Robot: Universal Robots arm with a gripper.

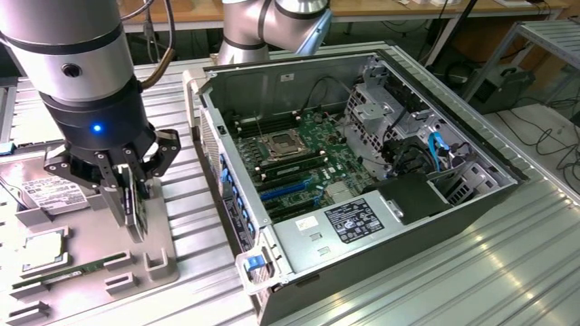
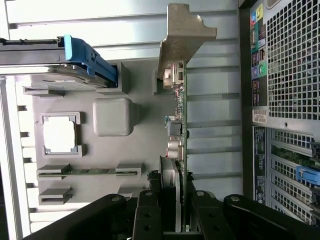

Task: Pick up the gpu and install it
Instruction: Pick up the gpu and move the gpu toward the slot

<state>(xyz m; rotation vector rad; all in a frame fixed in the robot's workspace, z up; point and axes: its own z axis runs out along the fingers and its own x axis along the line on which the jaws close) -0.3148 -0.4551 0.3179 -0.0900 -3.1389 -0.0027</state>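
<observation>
At the exterior view's far left, a hard drive [image 1: 43,193] is lying on the gray parts tray [image 1: 161,268], and a processor chip [image 1: 41,248] and a memory stick [image 1: 68,272] are sitting in their pockets toward the lower left of the frame. Just to their right the gripper [image 1: 127,204] is hanging straight down over the tray. Its jaws are clenching the gpu [image 1: 138,221] by its flat faces, so the card is standing upright on edge in the left middle of the frame. In the wrist view its silver bracket [image 2: 182,37] is pointing away from the jaws. The card's lower edge is sitting very close to the tray's holder, and whether it is clear of it I cannot tell. The grasp looks made, so the pick-up is judged to be under way, while the installing is not yet done. The card is hanging well apart from the open computer case [image 1: 272,268], which is filling the centre and right of the frame on the ribbed metal table [image 1: 471,272]. Inside it the motherboard [image 1: 303,153] is showing blue slots [image 1: 288,187] with nothing in them. The case's near wall is standing between card and board, and black cables [image 1: 317,92] are drooping above it, with a blue cable [image 1: 435,149] further right.
</observation>
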